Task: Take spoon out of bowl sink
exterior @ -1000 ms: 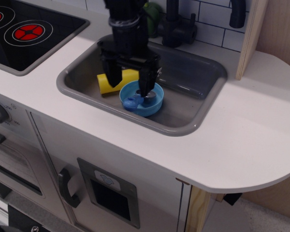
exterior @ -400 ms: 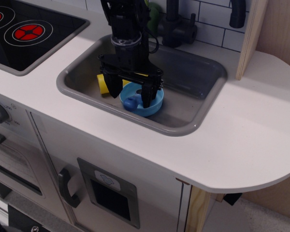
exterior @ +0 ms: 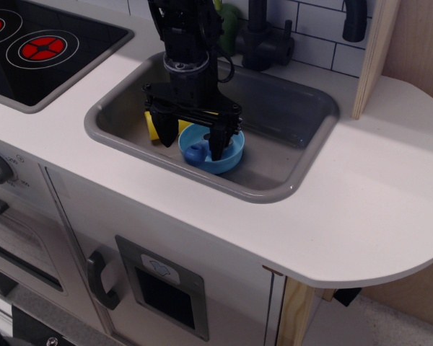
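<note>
The light-blue bowl (exterior: pixel 220 155) sits on the floor of the grey sink (exterior: pixel 289 115), near its front wall. The spoon's blue handle (exterior: pixel 195 153) sticks out at the bowl's left edge; its dark cup is hidden behind my finger. My black gripper (exterior: pixel 193 139) is low inside the sink and open. Its right finger (exterior: pixel 217 143) reaches down into the bowl and its left finger (exterior: pixel 166 131) stands outside the bowl, so the two straddle the spoon handle.
A yellow object (exterior: pixel 153 124) lies in the sink behind my left finger. A black faucet (exterior: pixel 263 40) and a green object stand behind the sink. The black stovetop (exterior: pixel 36 47) with red rings is at the left. White countertop (exterior: pixel 375 194) lies to the right.
My gripper has come down a little in the sink, its fingers now around the spoon handle. Bowl, spoon and yellow object have not moved.
</note>
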